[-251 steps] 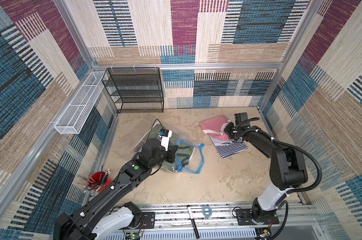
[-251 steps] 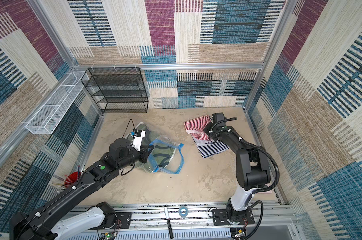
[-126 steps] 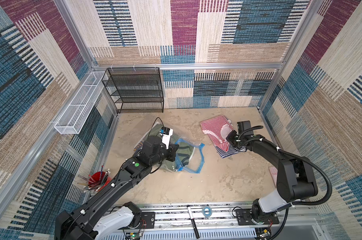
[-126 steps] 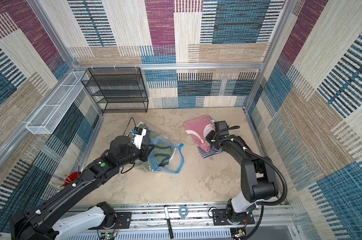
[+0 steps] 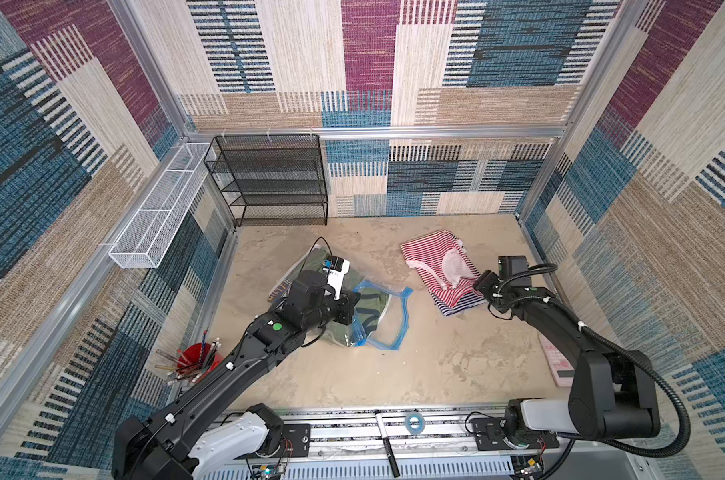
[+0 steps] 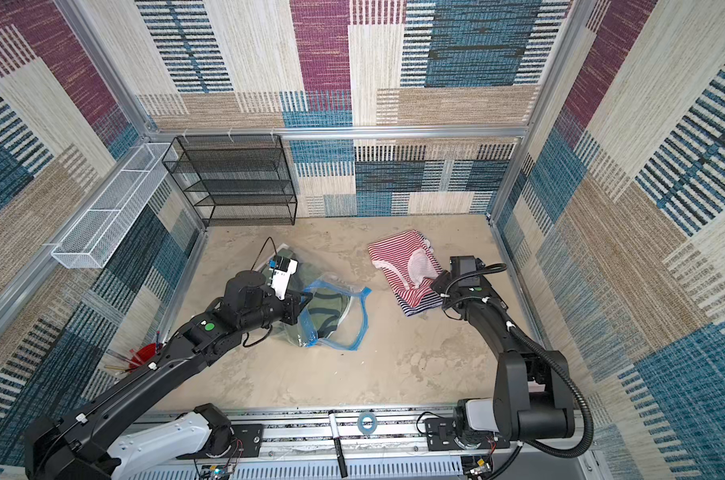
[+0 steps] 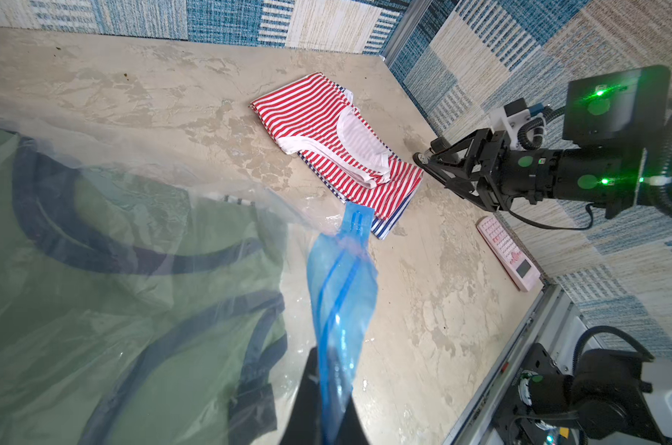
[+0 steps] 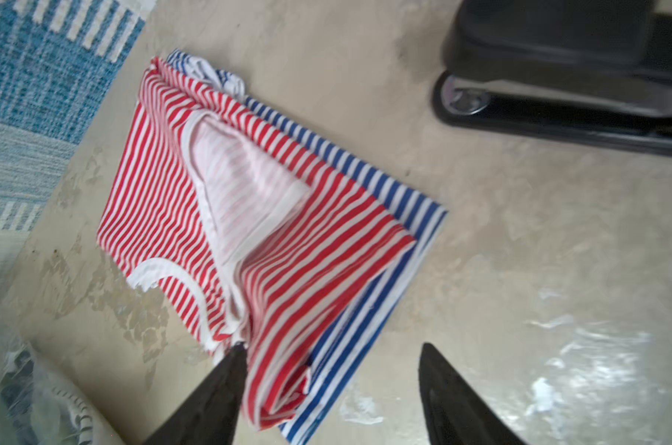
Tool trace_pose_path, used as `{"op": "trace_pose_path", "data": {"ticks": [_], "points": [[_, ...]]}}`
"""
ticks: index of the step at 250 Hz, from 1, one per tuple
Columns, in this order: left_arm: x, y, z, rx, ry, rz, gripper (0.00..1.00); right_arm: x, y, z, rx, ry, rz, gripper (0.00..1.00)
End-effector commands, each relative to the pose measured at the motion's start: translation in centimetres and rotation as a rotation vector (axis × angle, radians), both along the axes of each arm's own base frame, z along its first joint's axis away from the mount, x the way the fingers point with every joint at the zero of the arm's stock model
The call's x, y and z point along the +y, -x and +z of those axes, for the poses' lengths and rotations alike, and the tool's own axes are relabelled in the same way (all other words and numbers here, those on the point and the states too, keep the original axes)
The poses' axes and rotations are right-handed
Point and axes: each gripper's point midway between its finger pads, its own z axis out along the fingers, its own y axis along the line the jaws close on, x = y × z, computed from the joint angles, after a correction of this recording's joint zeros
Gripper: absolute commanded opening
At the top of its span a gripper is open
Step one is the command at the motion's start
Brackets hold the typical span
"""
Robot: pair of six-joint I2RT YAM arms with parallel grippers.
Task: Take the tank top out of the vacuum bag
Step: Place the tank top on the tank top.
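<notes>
1 green tank top, surely limp and light, lies in the slippery vacuum bag; pinch a strap. Left fingers clamp the zip strip; right fingers gape wide.

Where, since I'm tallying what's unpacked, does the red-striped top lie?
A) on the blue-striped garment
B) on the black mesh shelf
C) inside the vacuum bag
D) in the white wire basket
A: the red-striped top lies folded over the blue-striped garment on the table, outside the vacuum bag.
</notes>
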Motion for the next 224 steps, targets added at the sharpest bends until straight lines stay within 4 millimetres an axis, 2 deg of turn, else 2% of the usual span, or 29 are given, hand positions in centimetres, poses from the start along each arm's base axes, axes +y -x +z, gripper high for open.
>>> {"op": "trace_pose_path", "data": {"ticks": [1,33,62,94,163,181,204,212,224], "points": [[-0.4,-0.2,0.3,-0.003,0.019,-0.006,0.00,-0.8,-1.1,0.5,-0.063,-0.005,0.044,0.74],[-0.6,-0.4,0.0,0.005,0.019,-0.005,0.00,-0.1,-2.3,-0.4,-0.085,-0.081,0.102,0.69],[-0.7,-0.5,0.0,0.011,0.015,-0.008,0.00,-0.1,-3.0,-0.9,-0.089,-0.110,0.096,0.67],[-0.5,-0.5,0.0,0.009,0.009,-0.002,0.00,-0.8,-3.1,-2.5,-0.043,-0.131,0.074,0.63],[-0.6,-0.6,0.1,0.008,0.009,-0.002,0.00,0.3,-3.5,-4.1,-0.028,-0.222,0.096,0.60],[-0.6,-0.7,0.2,0.007,0.008,-0.001,0.00,0.5,-4.0,-4.3,-0.030,-0.240,0.105,0.53],[-0.4,-0.6,0.3,0.002,0.005,0.003,0.00,0.7,-4.6,-4.6,-0.028,-0.252,0.114,0.37],[-0.4,-0.6,0.4,-0.001,0.006,0.004,0.00,0.6,-4.7,-4.7,-0.024,-0.250,0.113,0.29],[-0.2,-0.6,0.5,-0.007,0.005,0.007,0.00,0.6,-4.9,-4.6,-0.026,-0.248,0.119,0.12]]}}
